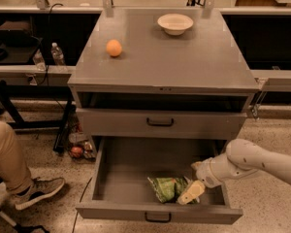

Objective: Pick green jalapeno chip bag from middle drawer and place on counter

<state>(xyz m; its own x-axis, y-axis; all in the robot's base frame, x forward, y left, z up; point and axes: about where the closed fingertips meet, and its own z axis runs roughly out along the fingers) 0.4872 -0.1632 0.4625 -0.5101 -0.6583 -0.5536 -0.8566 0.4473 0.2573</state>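
The green jalapeno chip bag (166, 188) lies crumpled on the floor of the open middle drawer (111, 178), near its front right. My gripper (191, 192) reaches down into the drawer from the right on a white arm (252, 161). It sits at the bag's right edge, touching or very close to it. The counter (165, 62) is the flat gray cabinet top above. The bag's right end is partly hidden by the gripper.
An orange (114, 47) and a white bowl (175, 23) sit on the counter. A closed gray drawer front (160, 123) is above the open one. A person's leg and shoe (36, 191) are at the left. Water bottles (57, 55) stand on a side shelf.
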